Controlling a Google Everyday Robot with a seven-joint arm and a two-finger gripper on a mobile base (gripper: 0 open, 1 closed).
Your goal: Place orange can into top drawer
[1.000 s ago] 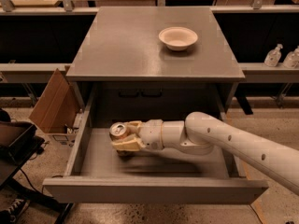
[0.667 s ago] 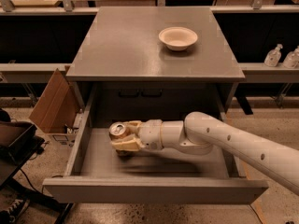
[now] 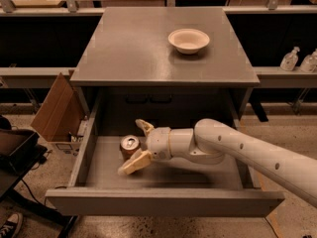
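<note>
Ok so compared with a second ago the gripper (image 3: 132,148) has let go: its fingers were pinched onto the orange can (image 3: 130,143) and now they're spread wide, one up behind the can and one low in front of it. The can hasn't really budged. It stands upright on the floor of the top drawer (image 3: 163,205), right in the gap between the open fingers, just off the palm. I can't tell if the lower finger is brushing its base or not.

So I'd call the task basically done: the can is in the drawer and nothing is gripping it. What I think is left is just getting my arm out of there without knocking it over. The fingers sit on both sides of the can, so I'd want to pull straight back toward the arm's side rather than swing sideways. A sideways sweep looks like the one way to tip it.

Other stuff: a white bowl (image 3: 188,40) sits on the desk (image 3: 129,53) well above and behind the gripper, totally out of the way. A cardboard box (image 3: 57,108) leans outside the drawer, off beyond the can's side. A couple of clear bottles (image 3: 290,59) sit far off on the arm's side. The drawer's side walls are near, but nothing else in it crowds the gripper.
</note>
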